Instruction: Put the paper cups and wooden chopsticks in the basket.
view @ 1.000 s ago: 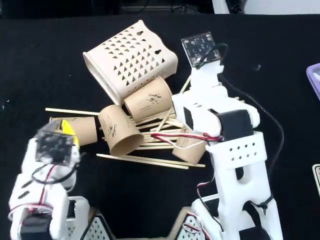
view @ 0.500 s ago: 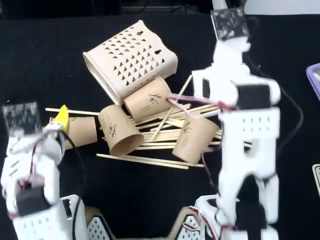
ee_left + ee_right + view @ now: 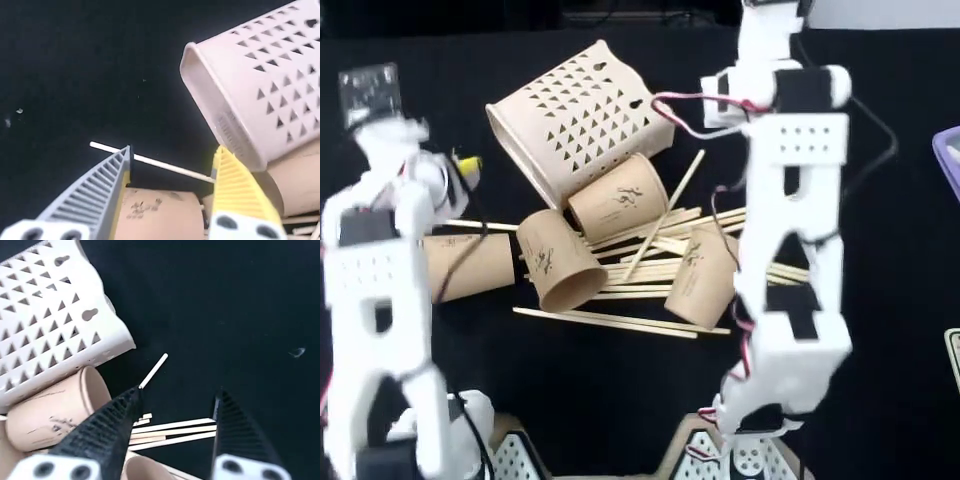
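The beige perforated basket (image 3: 580, 115) lies on its side at the back of the black table. Several paper cups lie toppled in front of it: one at its mouth (image 3: 620, 197), one in the middle (image 3: 558, 262), one at the left (image 3: 470, 265), one at the right (image 3: 705, 275). Wooden chopsticks (image 3: 650, 255) are strewn among them. My left gripper (image 3: 173, 150) hangs open above the left cup (image 3: 165, 215) and a single chopstick (image 3: 150, 161), beside the basket's rim (image 3: 200, 75). My right gripper (image 3: 178, 391) is open over a chopstick's end (image 3: 154, 371), near the basket (image 3: 55, 325).
A purple thing (image 3: 948, 150) juts in at the table's right edge. Both arms' white bases stand at the front edge, the left arm (image 3: 375, 290) and the right arm (image 3: 790, 200) rising tall on either side of the pile.
Both arms have swung toward the back of the table. The left gripper went from beside the left cup toward the basket's left; the right left the pile's middle.
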You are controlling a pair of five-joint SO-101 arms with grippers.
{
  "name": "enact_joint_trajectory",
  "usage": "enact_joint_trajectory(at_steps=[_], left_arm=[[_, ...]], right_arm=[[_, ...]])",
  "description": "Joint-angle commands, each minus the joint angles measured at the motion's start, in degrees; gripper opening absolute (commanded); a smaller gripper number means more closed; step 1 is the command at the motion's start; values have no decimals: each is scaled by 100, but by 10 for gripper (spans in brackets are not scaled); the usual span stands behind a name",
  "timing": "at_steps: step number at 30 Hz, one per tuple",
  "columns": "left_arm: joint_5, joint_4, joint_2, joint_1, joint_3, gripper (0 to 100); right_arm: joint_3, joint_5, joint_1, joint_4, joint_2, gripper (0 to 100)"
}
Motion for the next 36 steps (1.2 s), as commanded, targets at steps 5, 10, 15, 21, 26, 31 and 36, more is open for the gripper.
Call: enact_joint_trajectory(at_steps=[5,10,15,21,26,31,36], left_arm=[[193,589,1547,295,-866,260],[229,633,1574,321,-831,260],[255,510,1591,338,-840,259],[1037,-185,1582,426,-664,259],[1600,-897,1635,655,-259,259],[1662,-1705,1626,910,321,259],[1662,-2066,1626,857,602,259]], right_arm=[[-1657,35,88,-220,1560,229],[-2712,633,62,-598,2642,227],[-3820,1424,-62,-615,3495,227],[-4743,1503,132,-1398,4549,226],[-5007,1240,132,-1908,5086,201],[-4989,1240,114,-2330,5200,17],[-4963,1240,105,-2708,5349,35]])
